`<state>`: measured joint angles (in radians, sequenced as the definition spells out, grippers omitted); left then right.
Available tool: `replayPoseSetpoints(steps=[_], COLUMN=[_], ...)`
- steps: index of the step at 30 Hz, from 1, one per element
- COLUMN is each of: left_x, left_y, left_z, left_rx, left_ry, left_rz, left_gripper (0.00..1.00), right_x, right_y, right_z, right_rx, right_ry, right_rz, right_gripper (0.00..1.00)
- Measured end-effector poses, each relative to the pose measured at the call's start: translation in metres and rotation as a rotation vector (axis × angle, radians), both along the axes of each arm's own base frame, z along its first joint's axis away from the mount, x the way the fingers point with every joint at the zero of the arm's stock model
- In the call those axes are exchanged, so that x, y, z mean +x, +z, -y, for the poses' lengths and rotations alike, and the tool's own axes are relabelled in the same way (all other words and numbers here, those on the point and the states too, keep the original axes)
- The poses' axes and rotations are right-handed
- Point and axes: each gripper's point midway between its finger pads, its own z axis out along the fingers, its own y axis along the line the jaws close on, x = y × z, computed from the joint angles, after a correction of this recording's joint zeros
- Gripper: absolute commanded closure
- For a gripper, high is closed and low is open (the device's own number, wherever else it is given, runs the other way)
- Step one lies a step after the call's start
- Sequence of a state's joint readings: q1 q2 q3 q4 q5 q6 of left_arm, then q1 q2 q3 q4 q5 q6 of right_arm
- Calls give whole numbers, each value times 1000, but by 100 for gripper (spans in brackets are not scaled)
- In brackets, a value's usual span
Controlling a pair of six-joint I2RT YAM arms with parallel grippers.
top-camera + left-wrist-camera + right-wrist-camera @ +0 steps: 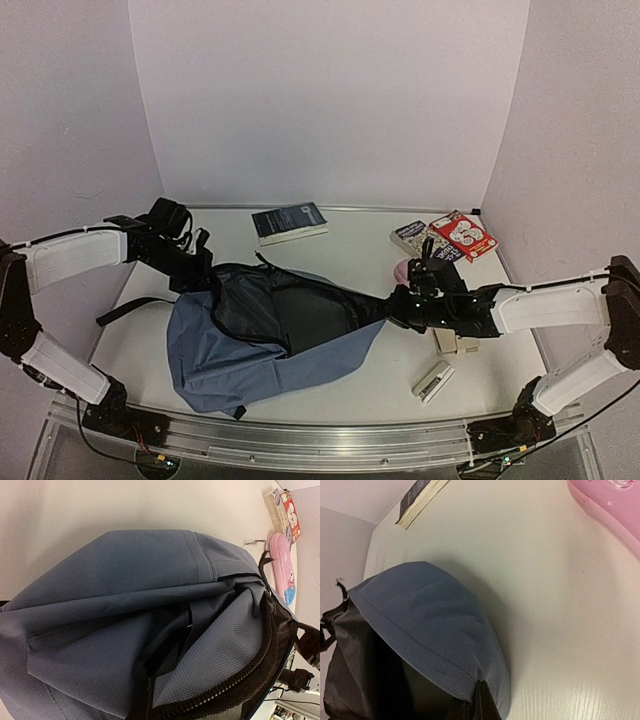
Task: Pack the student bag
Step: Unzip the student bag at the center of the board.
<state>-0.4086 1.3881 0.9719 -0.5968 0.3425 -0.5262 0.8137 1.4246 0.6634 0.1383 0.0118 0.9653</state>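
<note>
Two grippers pin the student bag (240,355) at the middle of the table (350,390). The left gripper (200,268) is clamped tight on the far-left end of the bag's zipped mouth and the right gripper (390,305) is pinched closed on its right-hand corner, so the opening's long axis runs left to right between them. We judge the next move turns on what lies beyond that mouth: the pink pencil case (281,562) sits just past the right fingers and the dark book (290,222) lies farther back, making the right arm the nearer fetcher.
</note>
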Motion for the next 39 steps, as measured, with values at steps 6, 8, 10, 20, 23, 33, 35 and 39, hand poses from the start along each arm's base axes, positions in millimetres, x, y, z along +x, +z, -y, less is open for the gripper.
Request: replayPoseSetpoints(steps=[6,8,10,20,23,33,35,39], left_x=[-23,-28,-31,-33,-26,-21,-21,-23], left_y=[19,24,29,55,59,62,65,66], left_z=[-5,-5,-3,22,30,42,43,45], left_rx=[-73,-96,-120,-252,-305,-391,-403,-417], left_ry=[15,15,6,-94,-127,-215,-226,-237], left_rz=[30,36,37,32,34,34,39,39], left_gripper=[100,100,100,100,100,100,100,100], right_x=[8,10,10,-1,1,27,38,64], right_y=[-5,-4,-1,35,48,114,114,87], right_z=[16,22,27,58,73,30,12,-20], right_rx=[2,7,14,39,-51,-241,-271,-365], right_ry=[-111,-145,-169,-238,-205,145,215,329], right_rz=[-22,-22,-20,55,127,350,363,340], right_gripper=[100,100,100,58,28,8,8,9])
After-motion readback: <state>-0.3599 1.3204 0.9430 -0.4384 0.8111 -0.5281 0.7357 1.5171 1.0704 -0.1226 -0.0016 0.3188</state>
